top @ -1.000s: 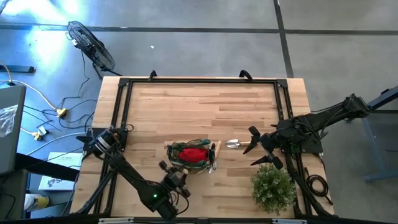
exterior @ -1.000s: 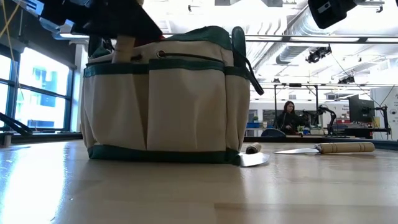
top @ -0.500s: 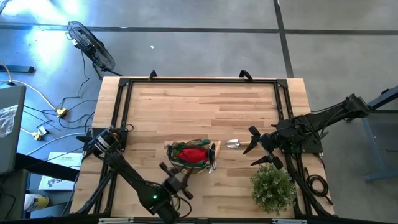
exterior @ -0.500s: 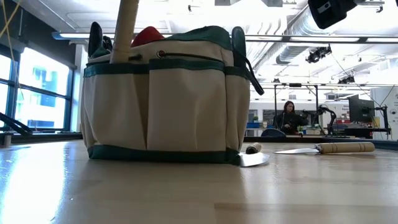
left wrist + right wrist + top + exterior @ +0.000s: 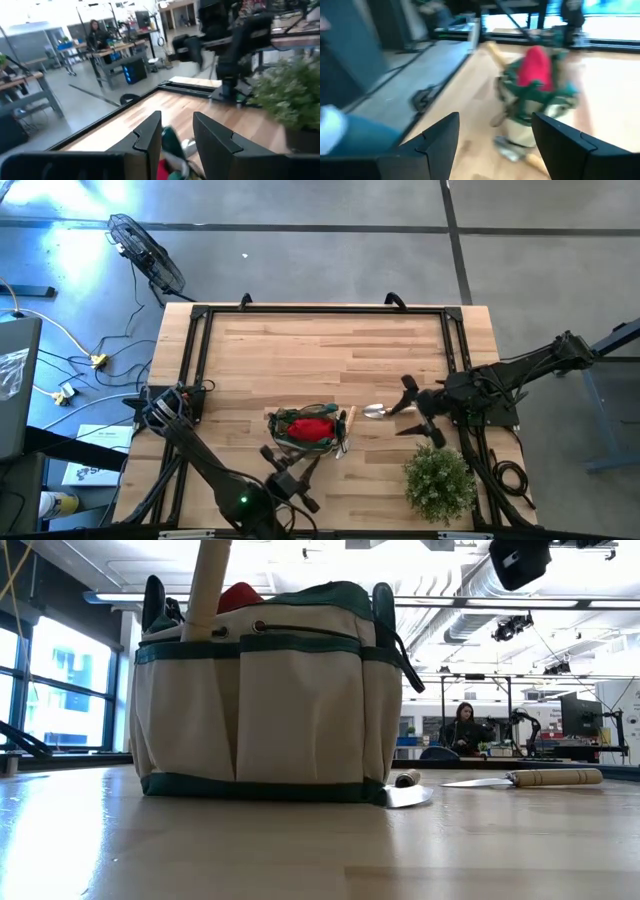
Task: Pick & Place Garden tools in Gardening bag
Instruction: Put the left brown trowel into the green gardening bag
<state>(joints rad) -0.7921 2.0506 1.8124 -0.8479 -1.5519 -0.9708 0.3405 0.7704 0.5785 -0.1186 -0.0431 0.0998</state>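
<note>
Gardening bag (image 5: 308,430) sits on the tabletop (image 5: 320,345) in the high view, a red piece (image 5: 312,426) inside it. A trowel (image 5: 382,411) lies just beside the bag, and the right gripper (image 5: 412,412) hovers over it, fingers spread, empty. The left gripper (image 5: 300,488) hangs near the bag, partly open, holding nothing. A potted plant (image 5: 438,482) stands near the trowel.

Low view: 1 wooden handle (image 5: 208,588) rises from the bag (image 5: 265,705); 2 hand tools lie beside it.
</note>
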